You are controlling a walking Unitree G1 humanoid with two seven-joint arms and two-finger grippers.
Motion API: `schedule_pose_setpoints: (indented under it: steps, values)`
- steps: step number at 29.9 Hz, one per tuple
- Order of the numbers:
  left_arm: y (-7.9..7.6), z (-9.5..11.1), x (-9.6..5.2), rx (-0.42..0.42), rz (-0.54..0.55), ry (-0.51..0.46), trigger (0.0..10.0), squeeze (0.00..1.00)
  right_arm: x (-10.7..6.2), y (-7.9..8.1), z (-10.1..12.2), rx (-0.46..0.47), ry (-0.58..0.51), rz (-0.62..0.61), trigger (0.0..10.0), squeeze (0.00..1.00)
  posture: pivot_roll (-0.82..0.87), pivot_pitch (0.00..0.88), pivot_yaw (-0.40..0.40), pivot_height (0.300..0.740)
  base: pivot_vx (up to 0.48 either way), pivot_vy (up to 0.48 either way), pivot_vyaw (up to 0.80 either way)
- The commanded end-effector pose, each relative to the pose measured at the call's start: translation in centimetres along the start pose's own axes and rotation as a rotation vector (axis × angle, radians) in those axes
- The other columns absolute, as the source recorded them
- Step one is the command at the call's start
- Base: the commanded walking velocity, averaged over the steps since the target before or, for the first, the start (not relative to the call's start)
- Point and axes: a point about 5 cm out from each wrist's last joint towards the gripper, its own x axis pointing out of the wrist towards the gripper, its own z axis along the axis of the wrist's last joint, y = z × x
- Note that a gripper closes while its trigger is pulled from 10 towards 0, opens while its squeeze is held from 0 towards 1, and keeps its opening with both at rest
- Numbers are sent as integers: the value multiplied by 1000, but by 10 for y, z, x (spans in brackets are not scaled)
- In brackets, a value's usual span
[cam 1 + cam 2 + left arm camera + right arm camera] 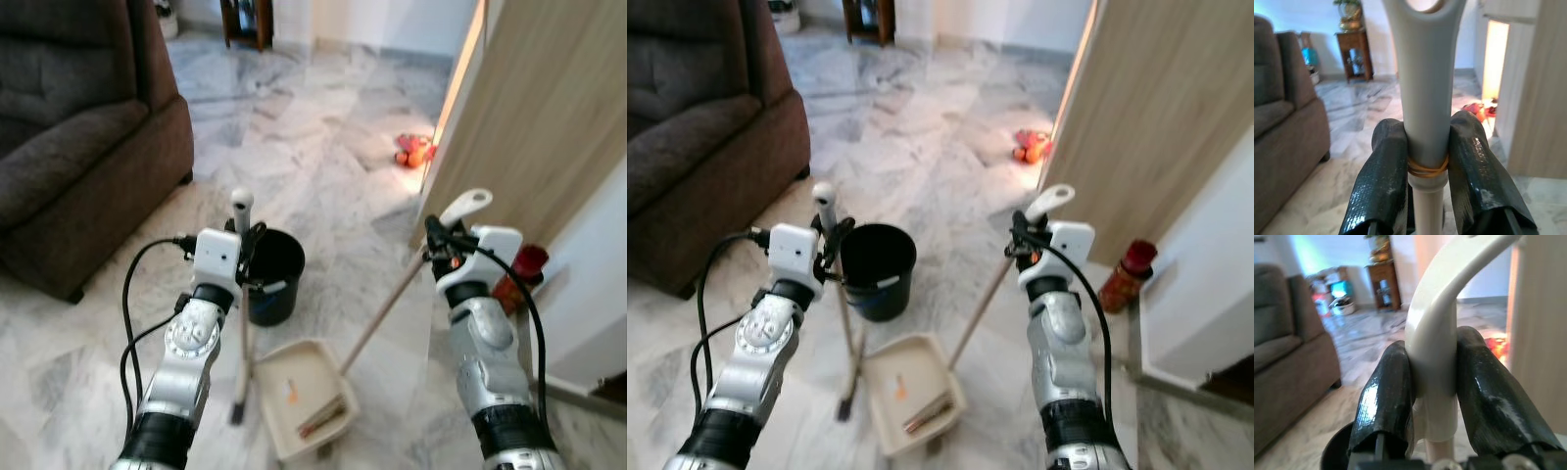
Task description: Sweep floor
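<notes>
No writing is legible. Left gripper [1427, 161] fingers clench the broom [242, 294] handle; right gripper [1432, 382] fingers clench the dustpan [304, 397] handle beside the bucket [272, 274].

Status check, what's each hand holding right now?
Left hand shut on broom handle. Right hand shut on dustpan handle. Dustpan on floor, debris inside. Black bucket close behind.
</notes>
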Motion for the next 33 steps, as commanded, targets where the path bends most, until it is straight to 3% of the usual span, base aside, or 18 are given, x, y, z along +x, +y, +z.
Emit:
schedule_pose_setpoints:
  steps: [1,8,12,15,16,22,29,33]
  values:
    - [1,12,3,27,-1,-65,10000,0,3,1,11,18,-56,2,10000,0,39,76,-25,740,0,0,0]
    - [0,12,2,34,-3,-72,10000,0,4,2,12,22,-58,4,10000,0,40,77,-25,740,0,0,0]
    - [6,10,-6,53,14,-66,10000,0,3,1,11,18,-57,0,10000,0,40,78,-25,740,0,0,0]
    - [14,8,-19,77,46,-59,10000,0,3,0,12,16,-57,-6,10000,0,42,81,-22,740,0,0,0]
    - [21,5,-32,96,70,-38,10000,0,3,-1,11,16,-55,-8,10000,0,44,82,-22,740,0,0,0]
    - [33,0,-56,138,126,3,10000,0,3,-2,12,16,-52,-12,10000,0,52,92,-25,740,0,0,0]
    - [41,-1,-70,165,177,29,10000,0,5,-4,13,5,-43,-41,10000,0,56,96,-28,740,0,0,0]
    - [40,-2,-73,167,175,41,10000,0,9,-2,28,41,-94,-58,10000,0,57,100,-29,740,0,0,0]
